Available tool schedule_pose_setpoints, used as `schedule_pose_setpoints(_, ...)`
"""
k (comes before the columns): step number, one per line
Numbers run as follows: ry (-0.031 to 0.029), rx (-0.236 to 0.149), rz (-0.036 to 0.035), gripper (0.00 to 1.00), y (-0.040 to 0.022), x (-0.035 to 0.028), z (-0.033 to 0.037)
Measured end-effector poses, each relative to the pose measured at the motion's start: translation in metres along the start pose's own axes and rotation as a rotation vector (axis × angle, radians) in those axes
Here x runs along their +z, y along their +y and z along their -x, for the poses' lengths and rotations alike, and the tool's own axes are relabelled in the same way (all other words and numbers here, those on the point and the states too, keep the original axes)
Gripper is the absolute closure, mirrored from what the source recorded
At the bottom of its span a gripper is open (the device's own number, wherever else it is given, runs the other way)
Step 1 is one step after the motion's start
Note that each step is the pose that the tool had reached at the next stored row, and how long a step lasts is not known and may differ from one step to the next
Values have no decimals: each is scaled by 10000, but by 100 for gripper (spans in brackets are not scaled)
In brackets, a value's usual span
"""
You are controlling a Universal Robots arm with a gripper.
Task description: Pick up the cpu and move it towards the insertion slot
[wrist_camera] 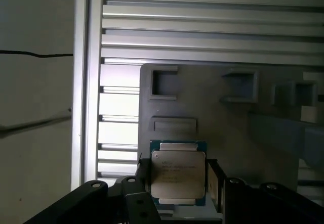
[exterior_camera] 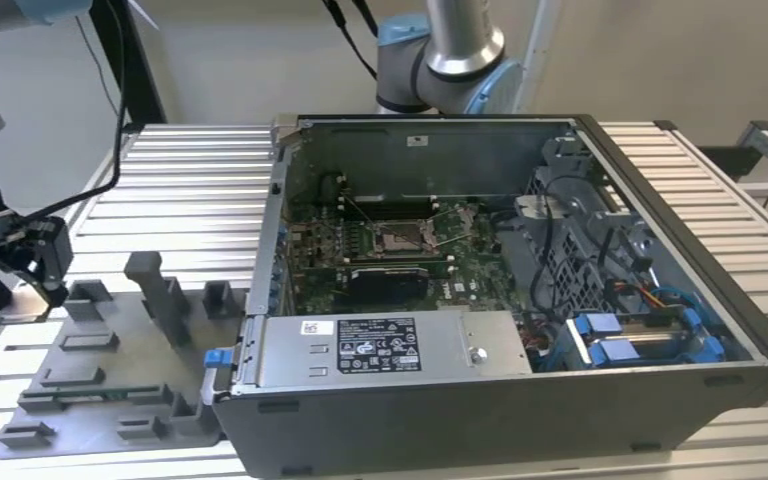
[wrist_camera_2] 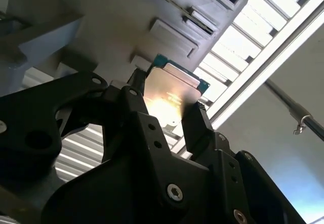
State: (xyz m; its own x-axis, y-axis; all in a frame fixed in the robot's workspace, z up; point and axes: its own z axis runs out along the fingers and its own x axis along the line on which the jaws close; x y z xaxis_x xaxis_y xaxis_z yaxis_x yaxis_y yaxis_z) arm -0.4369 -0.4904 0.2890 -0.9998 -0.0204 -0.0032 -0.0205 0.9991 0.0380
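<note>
Slatted table [exterior_camera: 184,170]: cpu [wrist_camera: 178,176] between fingers [wrist_camera_2: 196,128], by tray [wrist_camera: 228,128]

The computer case [exterior_camera: 744,330] lies on the slatted table [exterior_camera: 184,170] and takes the middle and the exterior view's right. Inside it, the motherboard [exterior_camera: 464,285] lies on the bottom. The insertion slot [exterior_camera: 399,238] is in the middle part of the board, behind the power-supply box [exterior_camera: 377,350], which sits at the near wall. The tray [exterior_camera: 91,400] lies on the table at the exterior view's left, just beside the case. The gripper [exterior_camera: 40,285] is over the far left corner of the tray, well apart from the slot. In both wrist views the cpu [wrist_camera: 178,176] [wrist_camera_2: 169,95] sits clamped between the gripper's fingers, with the tray beneath it.
</note>
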Motion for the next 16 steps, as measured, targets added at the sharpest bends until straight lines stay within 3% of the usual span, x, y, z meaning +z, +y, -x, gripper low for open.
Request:
schedule_pose_setpoints(8, 0, 4, 0, 100, 7, -174, 1)
schedule_pose_setpoints(16, -1, 8, 0, 100, 12, -305, 1)
